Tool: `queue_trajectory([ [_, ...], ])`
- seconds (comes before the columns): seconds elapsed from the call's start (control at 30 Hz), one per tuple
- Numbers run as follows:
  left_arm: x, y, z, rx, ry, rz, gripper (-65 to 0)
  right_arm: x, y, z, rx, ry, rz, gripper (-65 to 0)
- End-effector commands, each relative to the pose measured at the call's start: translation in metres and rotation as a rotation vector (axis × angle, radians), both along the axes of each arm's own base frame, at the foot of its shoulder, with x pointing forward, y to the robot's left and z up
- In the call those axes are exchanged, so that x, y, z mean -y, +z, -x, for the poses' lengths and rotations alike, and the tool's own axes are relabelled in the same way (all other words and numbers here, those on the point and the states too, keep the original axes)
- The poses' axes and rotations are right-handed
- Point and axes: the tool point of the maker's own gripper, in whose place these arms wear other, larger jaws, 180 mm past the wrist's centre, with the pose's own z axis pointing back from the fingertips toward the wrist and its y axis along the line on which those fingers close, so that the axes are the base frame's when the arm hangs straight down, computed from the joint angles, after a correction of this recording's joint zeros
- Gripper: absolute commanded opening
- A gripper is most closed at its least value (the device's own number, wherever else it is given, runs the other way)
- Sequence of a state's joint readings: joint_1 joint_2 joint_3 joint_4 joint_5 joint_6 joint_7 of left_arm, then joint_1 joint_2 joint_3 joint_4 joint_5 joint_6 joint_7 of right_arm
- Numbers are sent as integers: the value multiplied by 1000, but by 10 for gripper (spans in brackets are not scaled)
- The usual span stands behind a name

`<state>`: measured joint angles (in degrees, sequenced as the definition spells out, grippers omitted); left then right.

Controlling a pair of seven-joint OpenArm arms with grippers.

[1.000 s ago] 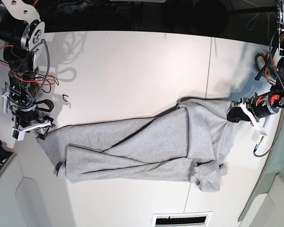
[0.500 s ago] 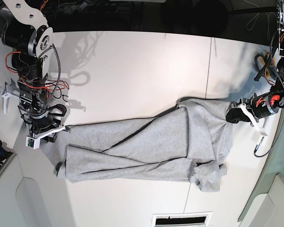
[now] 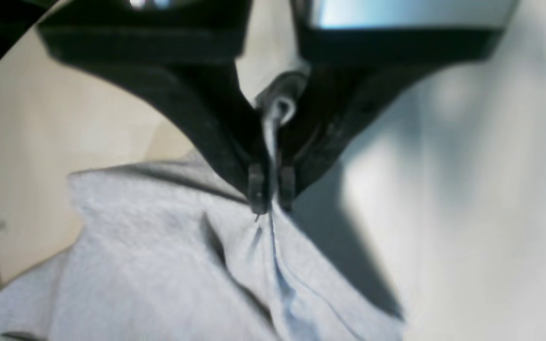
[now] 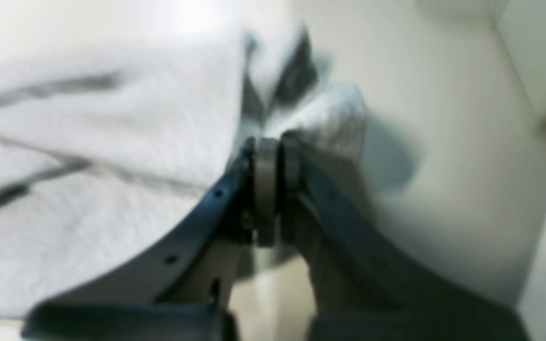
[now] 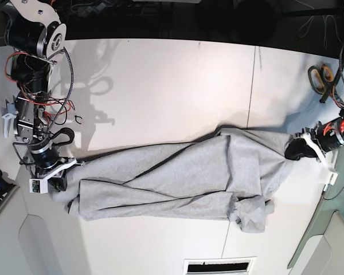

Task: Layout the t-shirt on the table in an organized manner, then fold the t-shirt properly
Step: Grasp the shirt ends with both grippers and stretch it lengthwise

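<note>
Nearest the lower edge of the base view, the t-shirt (image 5: 178, 180) lay as a long crumpled band across the worktop (image 5: 160, 86), a bunched lump at its lower right. It was stretched sideways because each end was pinched: at the left of the frame the right end effector (image 5: 53, 172) had its jaws closed on a corner of cloth, and at the right the left end effector (image 5: 301, 148) was clamped on the opposite edge, fabric fanning from its tips in the wrist view. Pulling apart looked meant to flatten it before folding. Beyond, at the upper right, lay scissors (image 5: 318, 77)
</note>
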<state>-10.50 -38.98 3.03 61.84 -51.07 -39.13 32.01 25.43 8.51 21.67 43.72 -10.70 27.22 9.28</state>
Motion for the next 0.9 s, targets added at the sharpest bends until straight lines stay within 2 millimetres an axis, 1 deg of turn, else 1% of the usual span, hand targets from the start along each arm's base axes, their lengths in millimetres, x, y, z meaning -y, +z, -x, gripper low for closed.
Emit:
queue_trajectory([
  [0.0, -7, 33, -14, 79, -21, -13, -650, 9, 27, -7, 80, -6, -3, -650],
  [0.1, -11, 72, -18, 142, -72, -51, -650, 15, 51, 12, 147, -8, -27, -650],
  [0.23, -9, 128, -25, 256, -124, -95, -650, 16, 88, 36, 250, 12, 41, -650],
  [0.3, -6, 158, -25, 311, -137, -89, -650, 14, 106, 44, 281, 19, 61, -650],
  [0.37, -3, 192, -24, 388, -140, -69, -650, 14, 125, 49, 315, 19, 48, -650],
  [0.43, -6, 224, -24, 479, -129, -79, -650, 15, 142, 48, 343, 14, 46, -650],
  [0.47, -10, 235, -25, 512, -119, -93, -650, 16, 146, 46, 348, 12, 44, -650],
  [0.5, -14, 240, -25, 529, -108, -106, -650, 16, 150, 42, 354, 11, 43, -650],
  [0.53, -16, 240, -26, 537, -101, -123, -650, 16, 151, 38, 352, 10, 42, -650],
  [0.57, -20, 235, -28, 527, -93, -148, -650, 16, 149, 33, 336, 7, 36, -650],
  [0.67, -24, 207, -35, 486, -73, -173, -650, 19, 138, 12, 277, -7, 1, -650],
  [0.7, -25, 195, -38, 479, -65, -175, -650, 20, 133, 3, 261, -12, -16, -650],
  [0.77, -34, 170, -47, 468, 4, -191, -650, 21, 120, -14, 216, -20, -41, -650],
  [0.87, -46, 124, -57, 420, 86, -242, -650, 19, 101, -38, 139, -20, -53, -650],
])
